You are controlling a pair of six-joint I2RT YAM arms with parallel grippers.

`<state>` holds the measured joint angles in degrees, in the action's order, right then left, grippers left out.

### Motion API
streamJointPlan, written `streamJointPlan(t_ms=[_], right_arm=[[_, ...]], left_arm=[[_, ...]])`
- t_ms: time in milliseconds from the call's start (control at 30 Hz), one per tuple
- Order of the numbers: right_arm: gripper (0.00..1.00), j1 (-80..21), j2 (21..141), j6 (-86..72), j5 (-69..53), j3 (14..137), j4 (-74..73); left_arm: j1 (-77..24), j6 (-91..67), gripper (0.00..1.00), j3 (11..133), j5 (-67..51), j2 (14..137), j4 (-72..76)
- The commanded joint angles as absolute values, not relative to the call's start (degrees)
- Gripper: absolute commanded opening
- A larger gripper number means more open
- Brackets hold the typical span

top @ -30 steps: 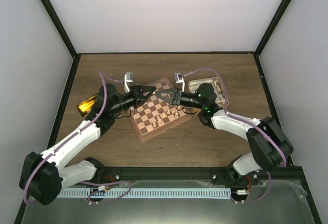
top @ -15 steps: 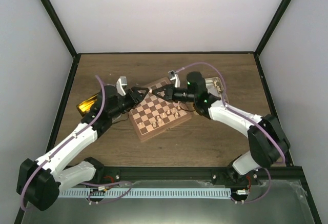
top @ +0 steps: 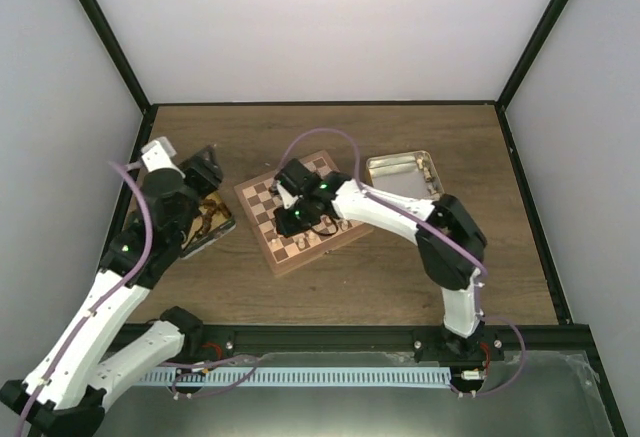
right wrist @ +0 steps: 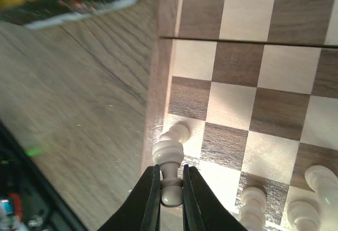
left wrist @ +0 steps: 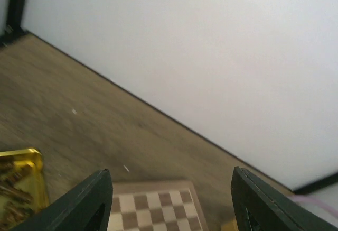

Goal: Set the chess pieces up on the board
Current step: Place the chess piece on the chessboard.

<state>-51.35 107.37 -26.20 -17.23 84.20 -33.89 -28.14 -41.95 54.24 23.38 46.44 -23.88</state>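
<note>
The board (top: 322, 238) lies mid-table, its checks also filling the right wrist view (right wrist: 274, 72). My right gripper (top: 292, 222) reaches across to the board's left edge. There my right gripper (right wrist: 171, 174) is shut on the neck of a cream chess piece (right wrist: 169, 154), which hangs over the rim by a corner square. Other cream pieces (right wrist: 254, 202) stand along the near row. My left gripper (top: 203, 170) hovers left of the board above a gold tin. It is open (left wrist: 170, 174) with nothing between its fingers, and the board's corner (left wrist: 153, 212) shows below.
A gold tin (top: 205, 225) holding dark pieces sits left of the board, its yellow corner (left wrist: 18, 186) low in the left wrist view. A silver tin (top: 400, 171) stands at the board's right. Black frame posts and pale walls border the wooden table (top: 400, 267).
My left arm has pulled back from the board's far corner to above the gold tin, and its gripper has opened. My right arm has swung across the board to its left edge, shut on a cream piece.
</note>
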Motion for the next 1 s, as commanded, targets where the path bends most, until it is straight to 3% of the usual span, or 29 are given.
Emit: streamJointPlan(t_ms=[0,167,967], right_arm=[[0.02,-53.9,113.1,-19.1,-7.8,93.1,-47.8],[0.03,-55.4,117.9,-17.9,-1.5,99.3,-54.8],[0.07,-58.3,126.8,-11.2,2.1,110.4,-62.3]], left_arm=[[-27.9,-35.8,0.63,56.2,35.5,42.3,-28.2],[-27.9,-35.3,0.63,55.4,37.2,40.0,-28.2],[-27.9,-35.1,0.64,54.1,35.6,40.6,-28.1]])
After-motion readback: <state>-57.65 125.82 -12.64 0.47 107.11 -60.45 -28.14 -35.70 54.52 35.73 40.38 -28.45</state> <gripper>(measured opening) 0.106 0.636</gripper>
